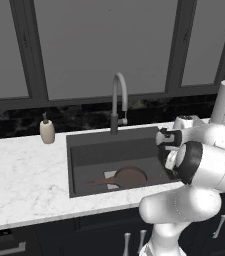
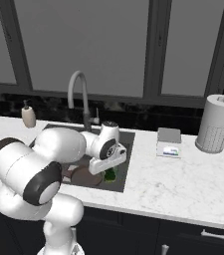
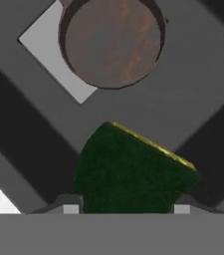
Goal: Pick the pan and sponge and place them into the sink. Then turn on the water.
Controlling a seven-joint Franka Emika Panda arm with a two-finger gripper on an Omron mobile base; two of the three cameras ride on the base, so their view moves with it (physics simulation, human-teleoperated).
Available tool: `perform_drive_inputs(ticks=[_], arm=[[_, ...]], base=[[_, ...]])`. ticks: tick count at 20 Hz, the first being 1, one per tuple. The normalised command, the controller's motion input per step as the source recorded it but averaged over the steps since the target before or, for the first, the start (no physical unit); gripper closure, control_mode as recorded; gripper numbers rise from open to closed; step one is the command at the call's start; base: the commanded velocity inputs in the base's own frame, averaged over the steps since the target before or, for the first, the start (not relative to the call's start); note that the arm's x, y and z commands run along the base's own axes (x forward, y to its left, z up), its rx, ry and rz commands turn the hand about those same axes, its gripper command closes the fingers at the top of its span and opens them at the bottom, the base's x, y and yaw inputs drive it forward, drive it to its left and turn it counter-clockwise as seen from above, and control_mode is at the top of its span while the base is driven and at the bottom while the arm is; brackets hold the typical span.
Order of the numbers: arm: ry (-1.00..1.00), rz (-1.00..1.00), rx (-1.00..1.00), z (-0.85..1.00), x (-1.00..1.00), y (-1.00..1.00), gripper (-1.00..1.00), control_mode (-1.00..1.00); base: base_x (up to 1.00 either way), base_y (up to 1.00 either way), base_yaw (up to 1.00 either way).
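You have the sponge [image 3: 131, 172] pinched in the gripper [image 3: 126, 208], the two fingertips showing at either side of its green body, so the gripper is clamped on it and hangs over the sink [image 1: 84, 150]. In the right base view a bit of green shows just below the hand [image 2: 110, 174], above the basin near its right wall. Judge the sponge as very light and soft: it will squash between the fingers rather than slip, nothing about it is fragile, and it should drop harmlessly when you let go. The hold across its green faces looks sound; the yellow layer runs along the edge farthest from the fingers. Its long axis seems to lie across the gripper, from one fingertip toward the other, though part of it is hidden at the bottom of the hand view, so take that as a guess. The pan [image 1: 130, 176] already lies flat on the sink floor, partly over the pale square patch [image 3: 51, 55]. It is stiff and heavier, and its handle points toward the left wall of the basin in the left base view, so its long axis runs left to right along the sink. The faucet [image 1: 118, 100] stands behind the basin on the tabletop [image 1: 24, 170], and no stream comes from it.
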Motion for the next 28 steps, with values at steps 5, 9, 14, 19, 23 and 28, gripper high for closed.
perform_drive_inputs(ticks=[5, 9, 14, 19, 23, 28], arm=[[0.05, 0.18, 0.0, -0.02, 0.59, 0.97, 1.0, -1.0], [0.02, 0.18, 0.01, -0.21, 0.8, 0.44, 1.0, -1.0], [0.08, 0.21, 0.06, -0.6, 0.95, 0.1, 1.0, -1.0], [0.07, 0.15, 0.12, -0.89, 0.71, 0.0, 1.0, -1.0], [0.1, 0.09, 0.07, -0.84, 0.68, 0.0, 1.0, -1.0], [0.11, 0.06, 0.02, -0.75, 0.65, 0.0, 1.0, -1.0]], base=[[0.0, 0.0, 0.0], [0.0, 0.0, 0.0], [0.0, 0.0, 0.0], [0.0, 0.0, 0.0], [0.0, 0.0, 0.0], [0.0, 0.0, 0.0]])
